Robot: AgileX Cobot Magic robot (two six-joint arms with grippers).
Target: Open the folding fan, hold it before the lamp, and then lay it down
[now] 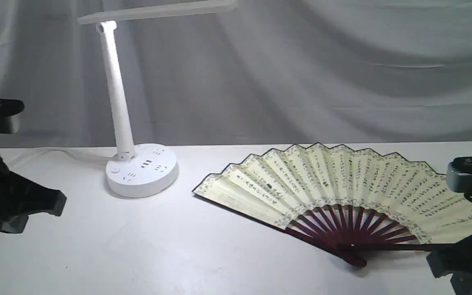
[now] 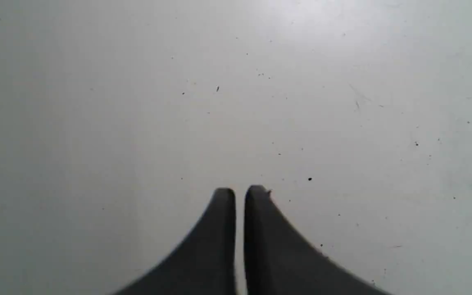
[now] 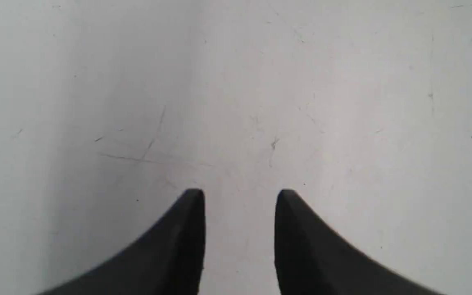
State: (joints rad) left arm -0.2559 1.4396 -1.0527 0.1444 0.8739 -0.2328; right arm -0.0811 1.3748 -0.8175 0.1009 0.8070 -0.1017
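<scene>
The folding fan (image 1: 334, 186) lies fully spread and flat on the white table, right of centre, its maroon ribs (image 1: 344, 229) pointing toward the front. The white lamp (image 1: 137, 168) stands at the back left, its light bar (image 1: 158, 10) running along the top of the picture. My left gripper (image 2: 240, 192) is shut with nothing in it, over bare table at the far left. My right gripper (image 3: 240, 194) is open and empty over bare table; its arm (image 1: 471, 246) sits at the right edge beside the fan's right end. Neither wrist view shows the fan.
A white cord (image 1: 55, 152) runs from the lamp base toward the left arm (image 1: 2, 196). A grey draped cloth (image 1: 301, 73) forms the backdrop. The bare tabletop (image 1: 158, 246) stretches between the left arm and the fan.
</scene>
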